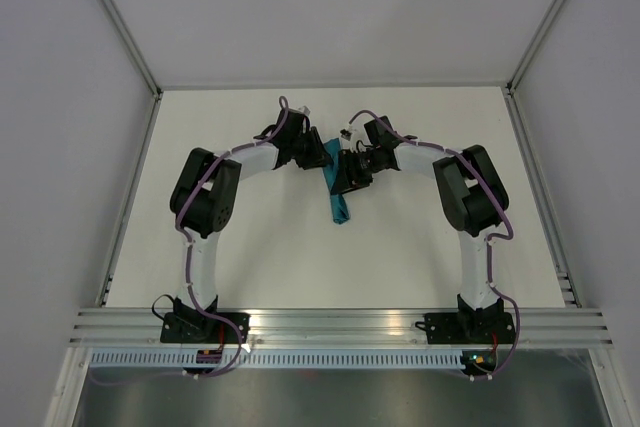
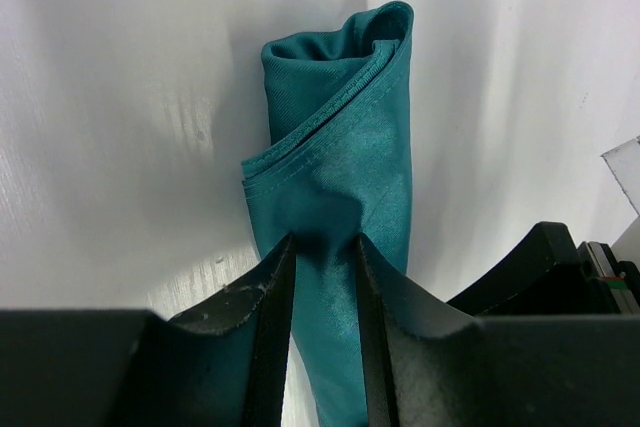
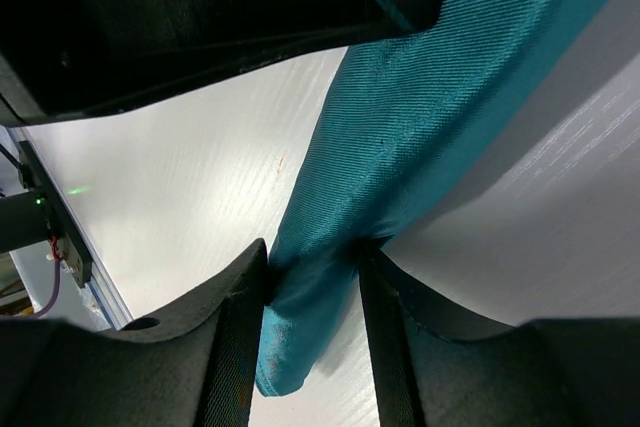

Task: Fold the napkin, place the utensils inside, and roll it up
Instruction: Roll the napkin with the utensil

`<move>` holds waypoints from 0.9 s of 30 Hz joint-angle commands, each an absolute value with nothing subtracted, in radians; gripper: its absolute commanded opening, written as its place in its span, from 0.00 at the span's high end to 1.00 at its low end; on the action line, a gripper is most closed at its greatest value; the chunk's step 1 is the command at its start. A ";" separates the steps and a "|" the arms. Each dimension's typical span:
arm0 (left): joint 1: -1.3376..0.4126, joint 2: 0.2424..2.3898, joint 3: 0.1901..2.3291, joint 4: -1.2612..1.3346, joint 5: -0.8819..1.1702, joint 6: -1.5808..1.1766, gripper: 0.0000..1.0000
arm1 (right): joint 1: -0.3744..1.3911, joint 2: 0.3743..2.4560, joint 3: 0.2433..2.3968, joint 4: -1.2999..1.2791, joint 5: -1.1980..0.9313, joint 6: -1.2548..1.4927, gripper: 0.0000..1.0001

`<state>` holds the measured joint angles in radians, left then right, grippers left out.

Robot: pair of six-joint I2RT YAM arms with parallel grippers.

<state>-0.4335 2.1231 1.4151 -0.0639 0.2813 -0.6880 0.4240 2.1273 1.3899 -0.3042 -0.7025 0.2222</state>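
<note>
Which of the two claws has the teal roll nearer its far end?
The left gripper: it meets the napkin farther up the table than the right gripper does.

We see the white table (image 1: pixel 300 267) bearing the rolled teal napkin (image 1: pixel 341 209) near its centre, running twelve to six o'clock.

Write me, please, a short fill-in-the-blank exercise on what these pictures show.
1. The napkin is ___ in colour.
2. It is not spread flat but ___ into a narrow bundle.
3. The table under it is ___.
4. The left gripper and the right gripper each have the napkin between their ___.
Missing words: teal; rolled; white; jaws.
</note>
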 commanded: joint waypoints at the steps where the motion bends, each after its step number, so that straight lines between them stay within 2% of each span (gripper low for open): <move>1: -0.431 2.140 1.465 -0.103 0.302 -0.647 0.64 | 0.428 2.191 1.358 -0.440 -0.623 0.216 0.51; 6: -0.431 2.143 1.496 -0.121 0.324 -0.631 0.63 | 0.413 2.171 1.382 -0.471 -0.627 0.204 0.48; 16: -0.420 2.088 1.526 -0.152 0.327 -0.594 0.60 | 0.357 2.085 1.445 -0.520 -0.649 0.166 0.31; 27: -0.410 2.054 1.569 -0.207 0.360 -0.558 0.60 | 0.348 2.013 1.505 -0.520 -0.765 0.189 0.26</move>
